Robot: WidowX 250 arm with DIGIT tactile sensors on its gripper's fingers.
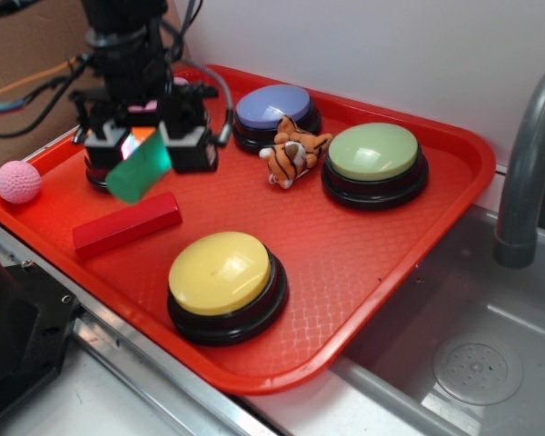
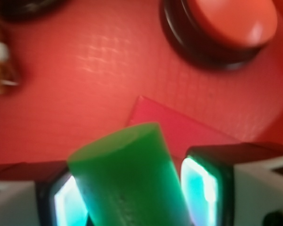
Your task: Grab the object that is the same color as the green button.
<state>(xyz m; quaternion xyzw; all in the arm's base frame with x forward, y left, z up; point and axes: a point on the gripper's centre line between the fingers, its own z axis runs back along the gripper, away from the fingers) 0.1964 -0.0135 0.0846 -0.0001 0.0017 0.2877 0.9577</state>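
One red tray (image 1: 372, 263) fills most of the exterior view, with a metal sink (image 1: 454, 354) and a grey faucet (image 1: 527, 163) at the right edge. At the far left, on the tray's rim, rests a pink ball (image 1: 18, 181). Just right of it, in the upper left of the frame, the gripper (image 1: 143, 145) hangs over the tray with its two pads closed against the green cylinder (image 1: 138, 171), which tilts between them, its lower end pointing down-left and clear of the tray floor. Directly below lies the red block (image 1: 126, 224), apart from the cylinder. Lower centre sits the yellow button (image 1: 221, 272) on its black base. At upper centre is the blue button (image 1: 273, 107), and a small tiger toy (image 1: 293, 153) lies beside it, between it and the green button (image 1: 374, 152) at centre right.

In the wrist view, the cylinder (image 2: 132, 179) fills the lower centre, pinched by a glowing pad (image 2: 68, 207) on either side, with the red block (image 2: 179, 127) behind.
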